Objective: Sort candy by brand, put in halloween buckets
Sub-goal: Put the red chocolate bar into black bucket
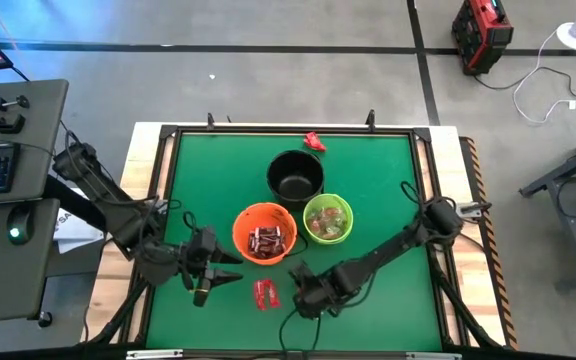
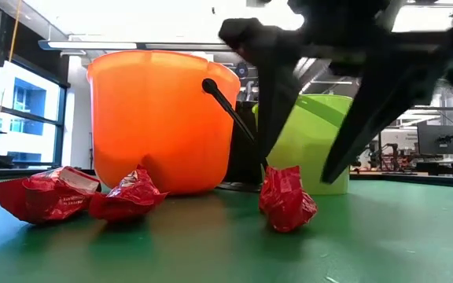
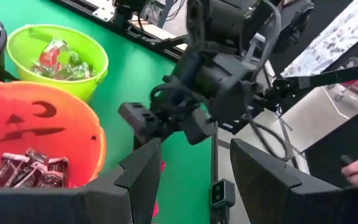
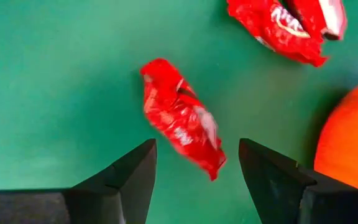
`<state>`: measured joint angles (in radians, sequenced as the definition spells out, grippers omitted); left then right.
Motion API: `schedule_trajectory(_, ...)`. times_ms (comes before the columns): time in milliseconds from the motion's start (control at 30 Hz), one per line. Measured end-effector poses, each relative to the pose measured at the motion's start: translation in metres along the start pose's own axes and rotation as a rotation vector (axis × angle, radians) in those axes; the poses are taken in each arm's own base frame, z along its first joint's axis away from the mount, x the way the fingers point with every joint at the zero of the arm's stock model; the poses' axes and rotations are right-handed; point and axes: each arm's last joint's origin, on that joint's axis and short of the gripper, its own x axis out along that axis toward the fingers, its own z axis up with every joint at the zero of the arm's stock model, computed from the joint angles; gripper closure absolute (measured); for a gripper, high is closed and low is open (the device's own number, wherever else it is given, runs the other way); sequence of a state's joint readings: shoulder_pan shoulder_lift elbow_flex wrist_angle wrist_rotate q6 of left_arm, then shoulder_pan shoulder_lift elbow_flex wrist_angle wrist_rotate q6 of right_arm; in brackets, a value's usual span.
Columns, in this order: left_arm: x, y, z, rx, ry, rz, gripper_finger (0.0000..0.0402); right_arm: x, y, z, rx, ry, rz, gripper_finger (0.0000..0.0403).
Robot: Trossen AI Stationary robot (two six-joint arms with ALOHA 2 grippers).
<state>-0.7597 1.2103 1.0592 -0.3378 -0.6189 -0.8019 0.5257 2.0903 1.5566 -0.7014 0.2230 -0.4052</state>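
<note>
Three buckets stand mid-table: a black one (image 1: 295,175), an orange one (image 1: 264,232) holding dark brown candy (image 3: 33,171), and a lime green one (image 1: 328,220) holding pale greenish candy (image 3: 61,62). Three red-wrapped candies (image 1: 265,293) lie on the green mat in front of the orange bucket. My right gripper (image 4: 197,149) points steeply down, open, its fingers on either side of one red candy (image 4: 182,118) and just above it (image 2: 287,198). My left gripper (image 3: 194,155) hovers open left of the candies (image 1: 230,270), holding nothing.
Two more red candies (image 2: 47,196) (image 2: 128,196) lie close together beside the one under my right gripper. A single red candy (image 1: 314,141) lies at the table's far edge. The orange bucket's wall (image 4: 353,137) is close to my right gripper.
</note>
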Motion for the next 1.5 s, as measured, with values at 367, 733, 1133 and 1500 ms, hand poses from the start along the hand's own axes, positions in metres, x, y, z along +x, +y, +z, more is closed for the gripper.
schedule_trajectory(367, 0.000, 0.000, 0.000, -0.043, 0.001, 0.001, 0.0222, 0.025, -0.016, -0.010, -0.051, 0.001, 0.072, 0.0236)
schedule_trajectory(733, -0.005, 0.002, 0.004, 0.088, -0.006, -0.010, 0.0222, -0.021, -0.027, 0.001, 0.122, 0.000, 0.095, 0.0382)
schedule_trajectory(1133, -0.043, 0.022, 0.027, 0.237, -0.115, 0.075, 0.0222, -0.144, -0.102, -0.058, 0.401, -0.060, -0.165, 0.0397)
schedule_trajectory(1500, -0.048, 0.024, 0.028, 0.264, -0.107, 0.056, 0.0222, -0.105, -0.192, -0.167, 1.197, -0.150, -0.377, 0.0382)
